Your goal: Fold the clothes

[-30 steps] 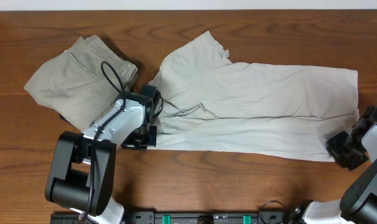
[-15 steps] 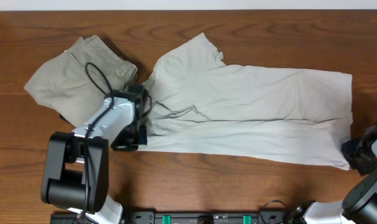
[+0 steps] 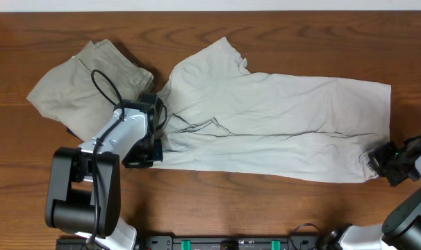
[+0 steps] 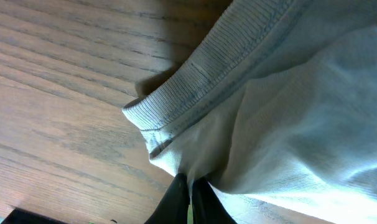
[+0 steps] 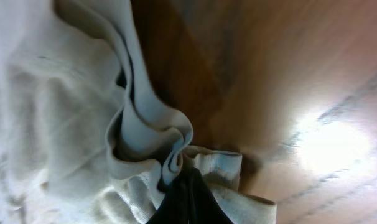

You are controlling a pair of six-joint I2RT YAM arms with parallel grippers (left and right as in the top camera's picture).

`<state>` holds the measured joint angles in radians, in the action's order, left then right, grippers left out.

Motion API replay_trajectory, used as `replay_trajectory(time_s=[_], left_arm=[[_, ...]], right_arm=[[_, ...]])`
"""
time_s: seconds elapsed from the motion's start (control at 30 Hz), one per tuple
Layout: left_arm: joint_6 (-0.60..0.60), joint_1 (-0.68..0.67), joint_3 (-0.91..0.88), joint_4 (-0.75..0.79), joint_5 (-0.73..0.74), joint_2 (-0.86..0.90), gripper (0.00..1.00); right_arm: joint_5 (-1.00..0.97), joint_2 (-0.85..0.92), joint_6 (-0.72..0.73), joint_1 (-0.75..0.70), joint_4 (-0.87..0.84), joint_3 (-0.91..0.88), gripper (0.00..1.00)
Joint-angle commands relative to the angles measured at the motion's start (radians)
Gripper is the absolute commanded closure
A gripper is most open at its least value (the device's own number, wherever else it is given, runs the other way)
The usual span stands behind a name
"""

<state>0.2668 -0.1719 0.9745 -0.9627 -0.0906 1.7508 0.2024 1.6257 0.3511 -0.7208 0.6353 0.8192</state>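
brown wood-grain tabletop (image 3: 266,215) fills the view, and the pale off-white t-shirt (image 3: 280,118) lies flat across its middle, stretched long toward the right edge, wrinkled, with one flap pointing at the far edge. the left claw (image 3: 157,135) sits at the shirt's left end, pressed together and pinching the cloth just below a ribbed band (image 4: 195,74). the right claw (image 3: 377,161) is at the shirt's near right corner, close to the tabletop's right edge, also clamped tight on a bunched fold of the hem. khaki trousers (image 3: 85,87) lie crumpled toward the far left corner, touching the shirt's left end.
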Motion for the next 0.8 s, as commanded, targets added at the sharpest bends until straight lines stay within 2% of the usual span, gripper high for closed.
replay_trajectory(time_s=[0.0,0.17,0.3,0.4,0.57,0.63,0.7,0.77], left_arm=[[0.019,0.002,0.0,-0.002,-0.026,0.009,0.94],[0.019,0.002,0.0,-0.01,-0.026,0.009,0.94],[0.019,0.002,0.0,-0.02,-0.026,0.009,0.94],[0.019,0.002,0.0,-0.02,-0.026,0.009,0.94],[0.019,0.002,0.0,-0.02,-0.026,0.009,0.94],[0.019,0.002,0.0,-0.02,-0.027,0.009,0.94],[0.019,0.002,0.0,-0.02,-0.026,0.009,0.94],[0.019,0.002,0.0,-0.02,-0.026,0.009,0.94]], right_arm=[[-0.143,0.004,0.068,0.007,-0.006,-0.022,0.99],[-0.382,0.004,0.155,-0.004,-0.051,-0.036,0.99],[-0.34,0.004,0.156,-0.035,-0.07,-0.006,0.99],[-0.235,0.004,0.116,-0.053,-0.048,0.033,0.99],[-0.167,0.003,0.089,-0.058,0.047,0.102,0.97],[-0.117,0.001,0.065,-0.058,0.092,0.131,0.75],[0.001,0.0,-0.014,-0.058,0.112,0.147,0.61],[0.079,0.0,-0.034,-0.053,0.129,0.145,0.52]])
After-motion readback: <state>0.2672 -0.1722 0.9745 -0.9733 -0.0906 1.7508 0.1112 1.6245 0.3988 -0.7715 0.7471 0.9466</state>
